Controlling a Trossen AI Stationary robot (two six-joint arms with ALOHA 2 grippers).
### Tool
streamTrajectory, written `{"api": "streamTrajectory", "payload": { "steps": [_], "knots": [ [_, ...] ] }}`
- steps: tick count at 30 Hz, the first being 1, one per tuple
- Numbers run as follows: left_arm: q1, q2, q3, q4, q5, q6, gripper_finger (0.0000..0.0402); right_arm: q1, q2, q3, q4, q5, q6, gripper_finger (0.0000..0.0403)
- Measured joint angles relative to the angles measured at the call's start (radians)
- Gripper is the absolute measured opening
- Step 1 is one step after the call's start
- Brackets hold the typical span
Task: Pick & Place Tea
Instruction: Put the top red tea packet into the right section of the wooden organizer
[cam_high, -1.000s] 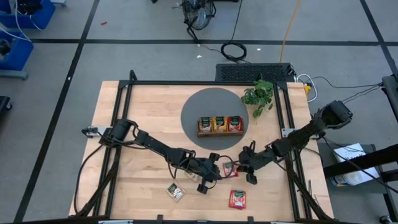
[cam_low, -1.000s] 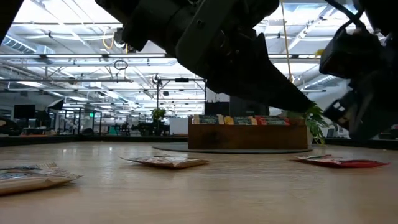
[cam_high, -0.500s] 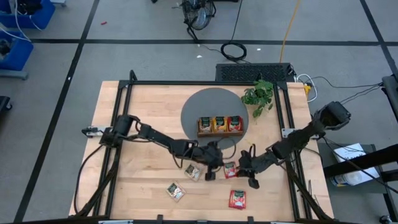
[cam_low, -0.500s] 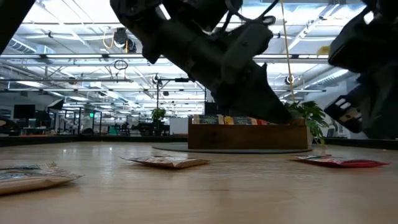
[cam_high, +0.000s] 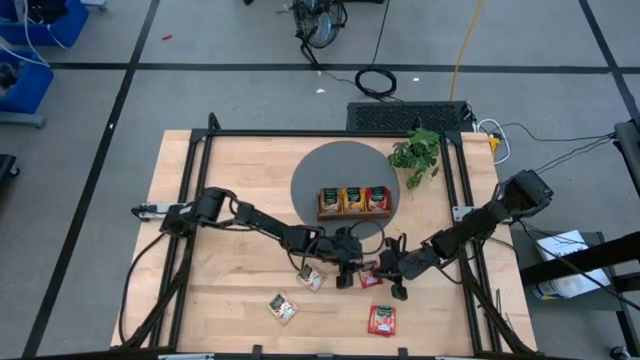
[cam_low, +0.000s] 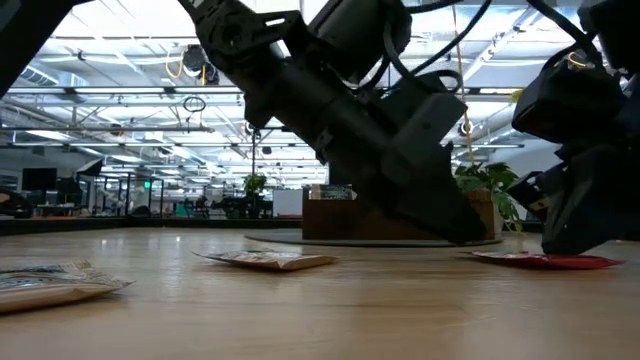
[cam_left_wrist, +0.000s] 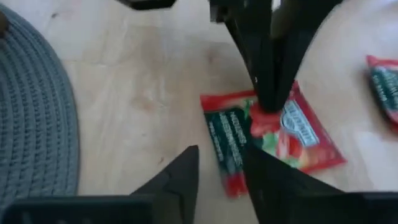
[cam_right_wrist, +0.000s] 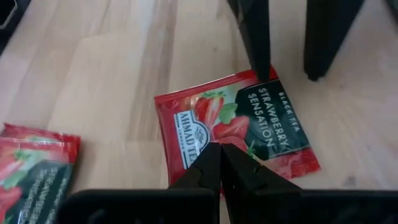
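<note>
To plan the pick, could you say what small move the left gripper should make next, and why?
Probably close the left gripper on the flat red strawberry tea sachet at its edge: its fingers stand open at that edge, while the shut right gripper rests its tips on the opposite edge.

Low view. Wooden tray (cam_low: 325, 222) stands mid-distance on the tabletop (cam_low: 320, 310), on a dark round mat (cam_low: 290, 239); sachet tops show above its rim. Left arm (cam_low: 340, 110) slants down in front of the tray, hiding most of it; its claw tip is not resolvable. Right arm (cam_low: 585, 150) hangs right of the tray, above a red sachet (cam_low: 545, 260). Beige sachet (cam_low: 268, 259) lies left-front of the tray; another sachet (cam_low: 50, 282) far left. Plant (cam_low: 490, 190) at the tray's right end.
</note>
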Motion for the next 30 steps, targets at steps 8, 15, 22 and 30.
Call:
{"api": "streamTrajectory", "payload": {
  "steps": [8,15,22,30],
  "knots": [
    [0.012,-0.001,0.014,-0.046,0.096,-0.098,0.0192,0.000,0.096,0.002,0.021,0.004,0.039,0.0000],
    [0.020,-0.004,0.034,-0.158,0.114,-0.147,0.0211,0.001,0.142,0.000,0.036,0.048,0.041,0.0000],
    [0.019,-0.004,0.034,-0.171,0.114,-0.131,0.0212,0.012,0.065,-0.004,0.157,0.072,-0.099,0.0000],
    [0.019,-0.004,0.033,-0.174,0.115,-0.127,0.0212,0.050,0.052,0.095,0.072,0.092,-0.166,0.0000]
  ]
}}
